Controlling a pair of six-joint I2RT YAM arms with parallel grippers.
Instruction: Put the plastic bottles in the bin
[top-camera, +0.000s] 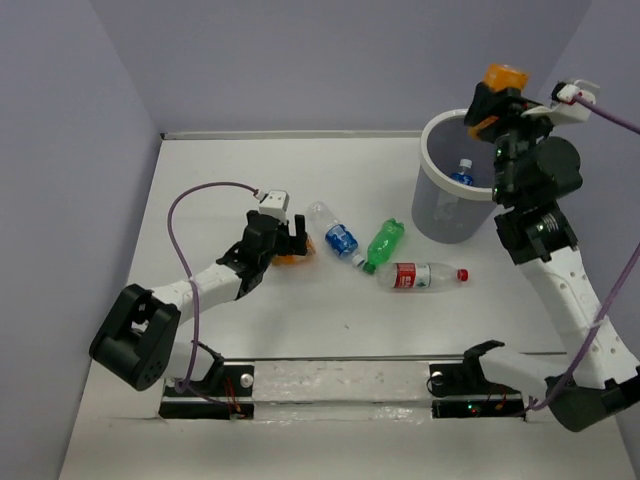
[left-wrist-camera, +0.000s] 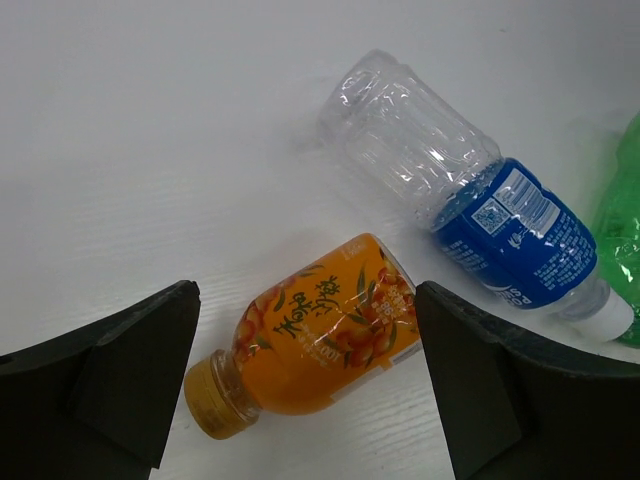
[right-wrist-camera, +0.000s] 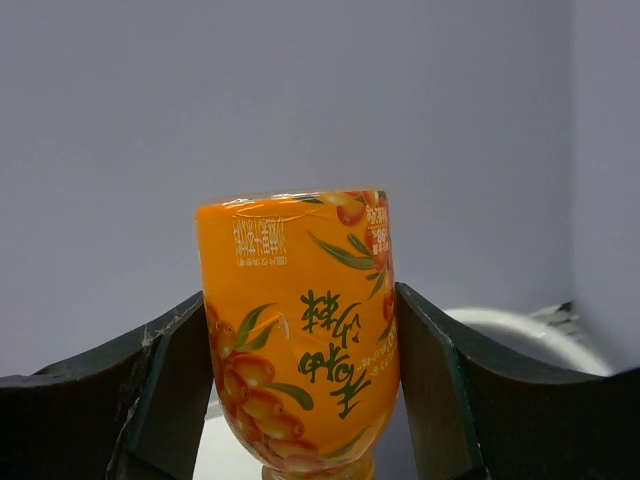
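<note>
My right gripper (top-camera: 490, 100) is shut on a stubby orange bottle (right-wrist-camera: 300, 330), held upside down above the far rim of the grey bin (top-camera: 432, 205); the orange bottle also shows in the top view (top-camera: 505, 77). A blue-labelled bottle (top-camera: 461, 177) lies inside the bin. My left gripper (top-camera: 290, 245) is open, its fingers (left-wrist-camera: 130, 370) on either side of a second orange bottle (left-wrist-camera: 310, 335) lying on the table. Beside it lie a clear blue-labelled bottle (left-wrist-camera: 470, 195), a green bottle (top-camera: 383, 243) and a clear red-labelled bottle (top-camera: 420, 275). No black-capped bottle shows.
The table (top-camera: 250, 330) is white with lavender walls at left, back and right. The bin's white rim (right-wrist-camera: 520, 325) shows low behind the held bottle. A purple cable (top-camera: 205, 195) loops over the left arm. The arm bases sit at the near edge.
</note>
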